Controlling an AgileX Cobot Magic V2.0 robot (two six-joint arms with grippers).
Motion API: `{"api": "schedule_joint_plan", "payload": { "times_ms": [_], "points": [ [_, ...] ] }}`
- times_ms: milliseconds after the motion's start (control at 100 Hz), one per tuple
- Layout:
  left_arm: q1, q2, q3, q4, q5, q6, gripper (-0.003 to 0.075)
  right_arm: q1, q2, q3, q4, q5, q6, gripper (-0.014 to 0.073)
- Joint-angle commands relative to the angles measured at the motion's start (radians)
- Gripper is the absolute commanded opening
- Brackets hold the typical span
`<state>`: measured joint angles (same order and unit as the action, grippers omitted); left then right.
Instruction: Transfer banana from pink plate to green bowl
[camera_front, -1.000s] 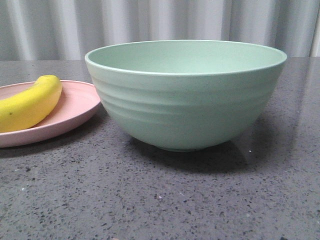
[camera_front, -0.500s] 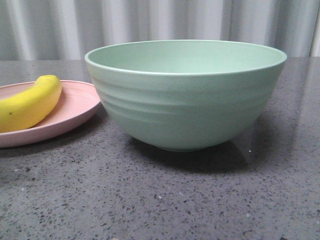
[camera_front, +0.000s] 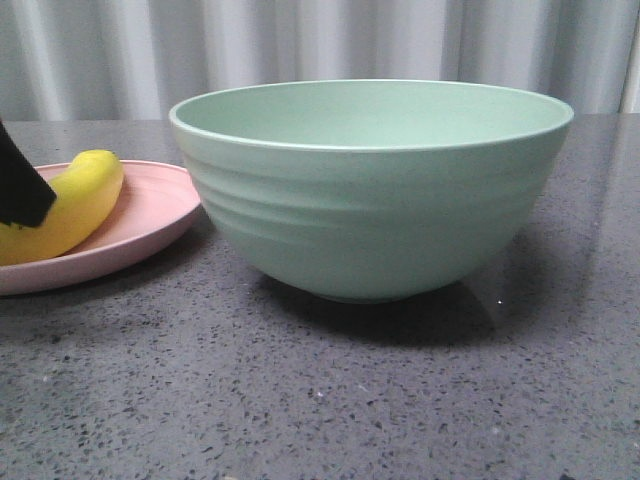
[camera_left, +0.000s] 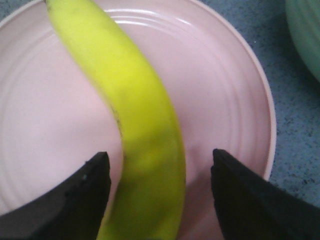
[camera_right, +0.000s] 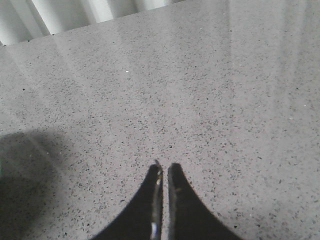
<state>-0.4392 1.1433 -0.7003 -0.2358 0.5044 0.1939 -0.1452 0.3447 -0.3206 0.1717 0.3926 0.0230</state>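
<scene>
The yellow banana (camera_front: 82, 195) lies on the pink plate (camera_front: 150, 215) at the left of the front view. The big pale green bowl (camera_front: 370, 190) stands just right of the plate and holds nothing. My left gripper (camera_left: 159, 162) is open above the plate, one black finger on each side of the banana (camera_left: 130, 115), with gaps to both. One finger (camera_front: 18, 185) shows at the left edge of the front view, in front of the banana. My right gripper (camera_right: 164, 167) is shut and empty over bare table.
The dark speckled tabletop (camera_front: 320, 400) runs around the plate and bowl. A pale pleated curtain (camera_front: 320, 50) hangs behind the table. The bowl's edge (camera_left: 307, 35) shows in the corner of the left wrist view.
A black finger of my left gripper has come into the front view at the left edge, over the banana. The banana, plate and bowl have not moved.
</scene>
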Motion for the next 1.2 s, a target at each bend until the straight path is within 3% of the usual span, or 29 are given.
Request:
{"api": "schedule_joint_plan", "payload": {
  "times_ms": [0, 280, 620, 810, 930, 1190],
  "points": [
    [-0.010, 0.020, -0.045, -0.009, -0.044, -0.004, 0.0409, -0.002, 0.016, -0.034, 0.002, -0.080, 0.000, -0.0064],
    [-0.010, 0.092, -0.072, -0.009, -0.046, -0.004, 0.0397, -0.002, 0.016, -0.034, 0.002, -0.078, 0.000, -0.0064],
    [-0.010, 0.096, -0.078, -0.009, -0.046, -0.004, 0.0184, -0.002, 0.016, -0.034, 0.002, -0.072, 0.000, -0.0064],
    [-0.010, 0.091, -0.108, -0.009, -0.039, -0.004, 0.0178, -0.002, 0.016, -0.041, 0.002, -0.054, 0.000, -0.0064],
    [-0.010, 0.071, -0.166, -0.009, 0.056, -0.002, 0.0178, 0.008, 0.031, -0.090, 0.002, 0.027, -0.001, -0.0064],
    [-0.041, -0.030, -0.261, -0.096, 0.091, 0.040, 0.0178, 0.110, 0.171, -0.269, 0.027, 0.179, -0.023, -0.0064]
  ]
}}
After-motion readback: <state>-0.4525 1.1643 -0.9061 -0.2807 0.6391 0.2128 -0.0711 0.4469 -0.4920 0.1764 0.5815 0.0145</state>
